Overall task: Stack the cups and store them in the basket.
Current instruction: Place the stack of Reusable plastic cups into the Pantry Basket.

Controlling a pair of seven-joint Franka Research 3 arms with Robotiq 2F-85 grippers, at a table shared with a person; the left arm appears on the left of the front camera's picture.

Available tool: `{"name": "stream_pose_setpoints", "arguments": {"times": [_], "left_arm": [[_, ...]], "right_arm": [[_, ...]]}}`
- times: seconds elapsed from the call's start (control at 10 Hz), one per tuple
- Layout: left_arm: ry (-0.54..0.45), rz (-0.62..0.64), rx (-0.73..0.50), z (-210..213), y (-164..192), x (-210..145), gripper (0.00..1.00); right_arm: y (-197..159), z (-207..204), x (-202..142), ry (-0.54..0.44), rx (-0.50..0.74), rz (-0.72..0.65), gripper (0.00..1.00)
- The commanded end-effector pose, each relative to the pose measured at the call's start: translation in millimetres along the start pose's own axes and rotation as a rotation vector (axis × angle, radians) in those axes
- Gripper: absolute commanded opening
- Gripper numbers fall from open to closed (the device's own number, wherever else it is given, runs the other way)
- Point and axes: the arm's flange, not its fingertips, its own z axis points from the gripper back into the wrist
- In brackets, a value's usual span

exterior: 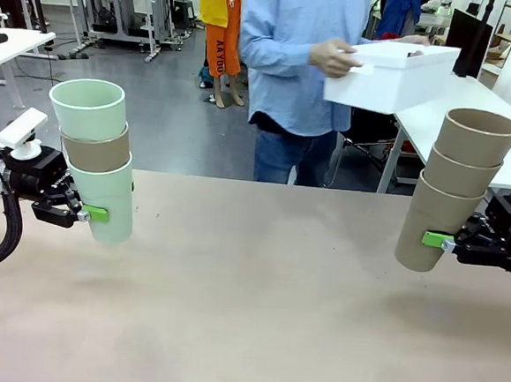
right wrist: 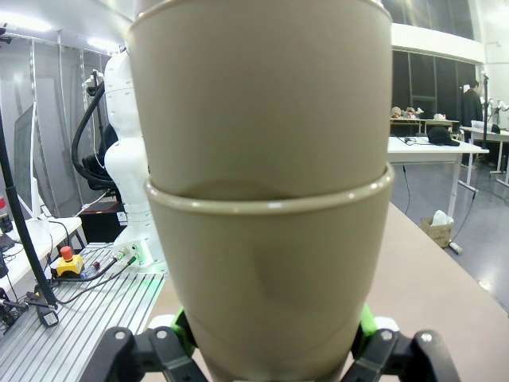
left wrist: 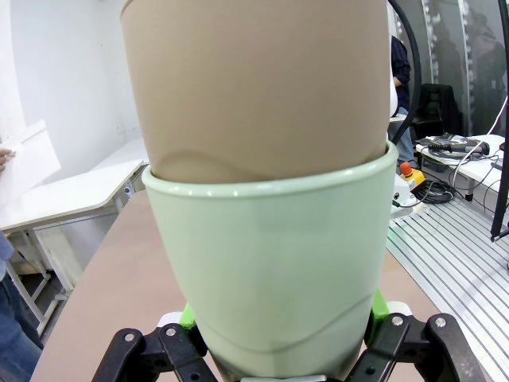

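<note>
My left gripper (exterior: 85, 215) is shut on the bottom mint cup (exterior: 106, 199) of a stack of three: mint, tan (exterior: 96, 149), mint (exterior: 88, 107). The stack hangs slightly tilted above the table's left side. In the left wrist view the mint cup (left wrist: 270, 270) sits between the green pads (left wrist: 187, 317), with the tan cup (left wrist: 254, 87) nested in it. My right gripper (exterior: 442, 243) is shut on the lowest of three stacked tan cups (exterior: 455, 185) at the right. The right wrist view shows that stack (right wrist: 262, 270) close up. A person holds the white basket (exterior: 393, 73) in the air beyond the far edge.
The tan tabletop (exterior: 257, 288) stretches between the two stacks. The person in a blue shirt (exterior: 292, 61) stands at the far middle. White side tables stand at the back right (exterior: 438, 126) and back left (exterior: 10, 43).
</note>
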Motion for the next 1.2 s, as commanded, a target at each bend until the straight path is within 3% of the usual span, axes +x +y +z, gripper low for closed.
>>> {"name": "stream_pose_setpoints", "arguments": {"times": [0.0,1.1], "left_arm": [[-0.008,-0.002,-0.006,0.3,1.1,5.9,0.85],[-0.008,-0.002,-0.006,0.3,1.1,5.9,0.85]], "right_arm": [[0.8,0.7,3.6,-0.004,0.001,0.008,0.85],[0.8,0.7,3.6,-0.004,0.001,0.008,0.85]]}}
